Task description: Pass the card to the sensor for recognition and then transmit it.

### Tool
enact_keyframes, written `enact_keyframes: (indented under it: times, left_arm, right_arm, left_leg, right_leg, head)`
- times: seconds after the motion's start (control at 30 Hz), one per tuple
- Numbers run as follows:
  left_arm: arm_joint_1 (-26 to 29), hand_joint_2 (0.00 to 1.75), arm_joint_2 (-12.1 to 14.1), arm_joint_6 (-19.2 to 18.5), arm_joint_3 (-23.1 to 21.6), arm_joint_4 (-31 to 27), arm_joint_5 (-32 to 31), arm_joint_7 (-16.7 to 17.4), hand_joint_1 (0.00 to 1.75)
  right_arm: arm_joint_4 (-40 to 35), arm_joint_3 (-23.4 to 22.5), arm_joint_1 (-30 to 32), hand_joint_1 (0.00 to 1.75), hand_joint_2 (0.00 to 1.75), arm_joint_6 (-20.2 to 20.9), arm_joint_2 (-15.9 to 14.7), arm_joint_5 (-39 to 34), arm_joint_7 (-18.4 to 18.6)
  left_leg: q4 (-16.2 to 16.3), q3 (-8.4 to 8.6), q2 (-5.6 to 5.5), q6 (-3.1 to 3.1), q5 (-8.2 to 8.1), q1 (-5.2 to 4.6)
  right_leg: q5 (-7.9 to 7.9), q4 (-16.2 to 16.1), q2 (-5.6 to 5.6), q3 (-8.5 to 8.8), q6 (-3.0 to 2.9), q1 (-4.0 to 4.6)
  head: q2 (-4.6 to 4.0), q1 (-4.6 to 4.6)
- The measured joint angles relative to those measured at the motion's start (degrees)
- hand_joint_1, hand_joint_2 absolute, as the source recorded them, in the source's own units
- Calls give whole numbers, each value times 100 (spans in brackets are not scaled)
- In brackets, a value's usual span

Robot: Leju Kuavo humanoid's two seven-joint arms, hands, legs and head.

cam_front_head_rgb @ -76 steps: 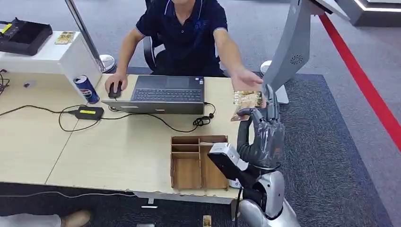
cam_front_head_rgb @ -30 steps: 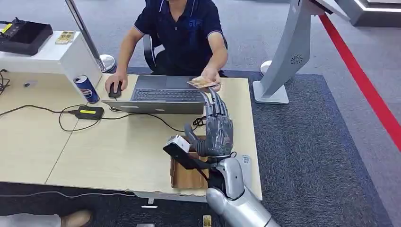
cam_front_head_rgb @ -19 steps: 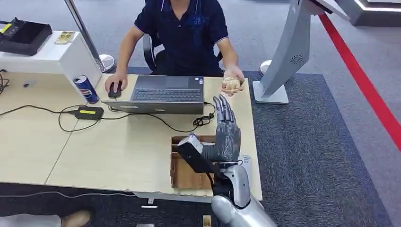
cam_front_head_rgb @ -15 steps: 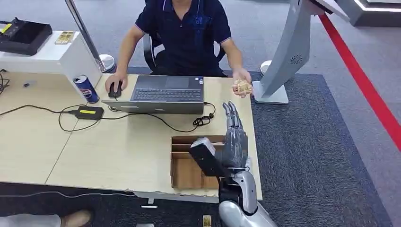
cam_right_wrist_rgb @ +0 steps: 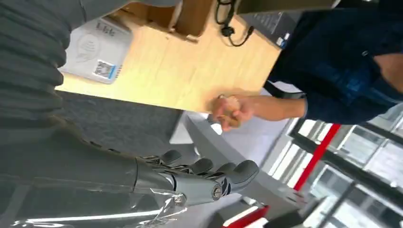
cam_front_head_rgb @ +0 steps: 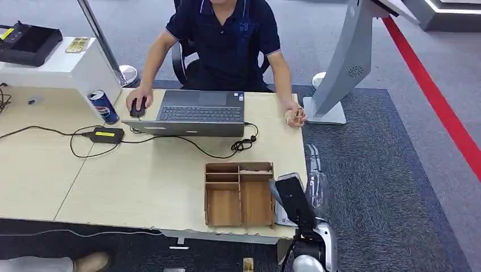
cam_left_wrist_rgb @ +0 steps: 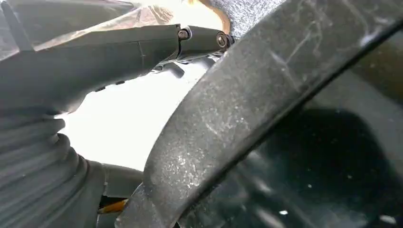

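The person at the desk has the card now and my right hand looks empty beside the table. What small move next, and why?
Probably lower the right hand to rest at the robot's side. Its fingers are straight and hold nothing, and the card sits in the person's hand at the table edge, so the handover looks done.

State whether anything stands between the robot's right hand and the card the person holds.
Nothing visible stands between the right hand and the card, only carpet beside the table corner. The person's hand is closed round the card.
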Motion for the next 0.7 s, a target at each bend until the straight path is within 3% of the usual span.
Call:
enact_keyframes:
  times: [0.23,0.7]
  left_arm:
    - [8,175,0,26,7,0,50,-4,0]
    - [19,175,2,33,57,0,88,-7,0]
  right_arm:
    - [76,-94,56,0,175,22,-70,-578,-22]
    - [256,-85,35,0,175,91,-81,-711,-70]
  left_leg:
    - [0,0,-2,0,1,1]
    - [0,0,-3,0,1,1]
  right_leg:
    - [0,0,1,0,0,1]
    - [0,0,0,1,0,1]
  head:
    - [0,0]
    - [0,0]
